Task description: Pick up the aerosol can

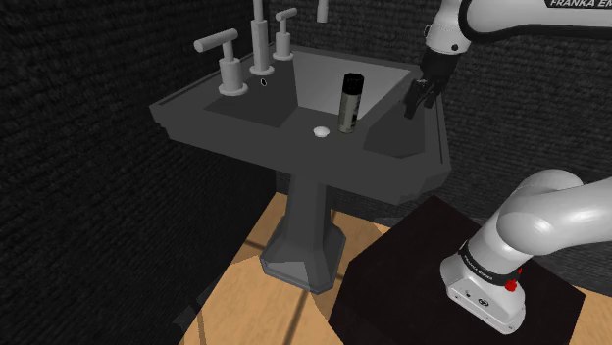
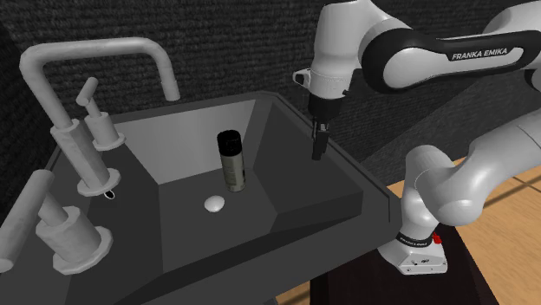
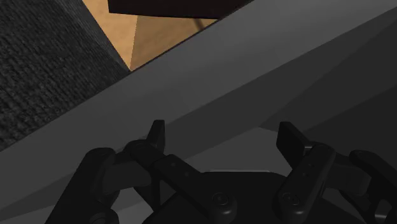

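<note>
Where the dark stand (image 1: 412, 265) sat on the wooden floor (image 1: 245, 304), the white arm (image 1: 549, 211) was mounted on it and arched over a dark grey pedestal sink (image 1: 402, 147). The gripper (image 1: 420, 98) hung pointing downward above the sink's side nearest the stand. In the wrist view its fingers (image 3: 157, 135) were spread apart with nothing between them and mostly the sink's grey surface beyond. The aerosol can (image 1: 349, 103), with a black cap and a dull tan body, stood upright in the basin just beside the white drain (image 1: 321, 129), well apart from the gripper. Farther back, a grey faucet (image 1: 261, 39) and two handles (image 1: 228, 61) occupied the rear ledge against a dark brick wall (image 1: 78, 147).
</note>
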You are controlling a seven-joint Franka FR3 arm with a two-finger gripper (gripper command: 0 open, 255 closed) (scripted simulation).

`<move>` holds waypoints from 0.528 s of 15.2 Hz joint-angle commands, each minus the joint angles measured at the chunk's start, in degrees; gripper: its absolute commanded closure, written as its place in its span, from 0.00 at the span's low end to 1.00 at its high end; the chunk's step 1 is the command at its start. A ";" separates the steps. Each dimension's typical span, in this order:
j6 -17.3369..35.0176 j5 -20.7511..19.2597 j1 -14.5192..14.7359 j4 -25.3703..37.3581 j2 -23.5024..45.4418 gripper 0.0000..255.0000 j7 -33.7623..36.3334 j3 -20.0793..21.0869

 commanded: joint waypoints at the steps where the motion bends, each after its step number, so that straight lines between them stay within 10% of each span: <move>1: 0.00 0.00 0.00 0.00 0.00 0.00 0.00 0.00; 8: 1.73 0.69 0.17 14.88 17.54 0.00 -0.96 -0.76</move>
